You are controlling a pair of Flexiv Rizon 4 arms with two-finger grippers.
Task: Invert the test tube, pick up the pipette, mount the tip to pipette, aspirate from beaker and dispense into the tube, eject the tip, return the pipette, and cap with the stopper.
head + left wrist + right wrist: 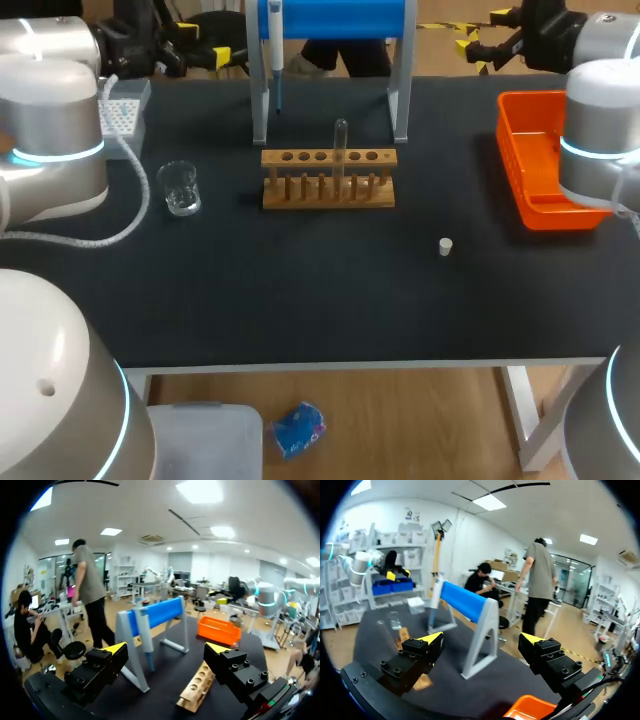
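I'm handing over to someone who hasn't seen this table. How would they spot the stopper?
Find the wooden rack in the middle of the dark table. From it, look toward the front edge and the orange bin: the stopper sits alone on bare tabletop. It is the only small, pale, stubby cylinder; the beaker on the rack's other side is clear glass.

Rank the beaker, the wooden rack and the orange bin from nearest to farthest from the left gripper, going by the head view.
1. Beaker, on the table's left, closest to the left gripper.
2. Wooden rack, in the middle.
3. Orange bin, at the far right.
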